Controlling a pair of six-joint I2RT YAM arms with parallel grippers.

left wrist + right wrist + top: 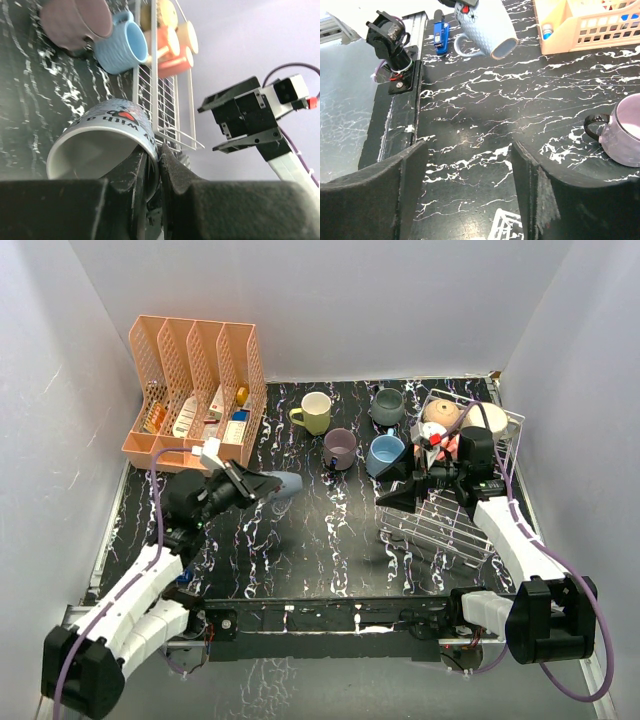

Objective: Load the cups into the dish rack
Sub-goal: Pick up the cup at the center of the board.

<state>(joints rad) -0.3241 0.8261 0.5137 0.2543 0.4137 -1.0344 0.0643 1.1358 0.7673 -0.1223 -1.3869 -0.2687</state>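
My left gripper is shut on the rim of a pale blue-grey printed cup, held on its side above the table; in the left wrist view one finger is inside the cup and one outside. My right gripper is open and empty at the left edge of the dish rack, its fingers wide apart over bare table. Pink, tan and cream cups lie in the rack's far end. Yellow-green, mauve, grey and light blue cups stand on the table.
A peach slotted organizer holding small items stands at the back left. White walls close in the table on three sides. The mauve cup sits just right of my right gripper's view, and the rack corner shows at the bottom between the fingers.
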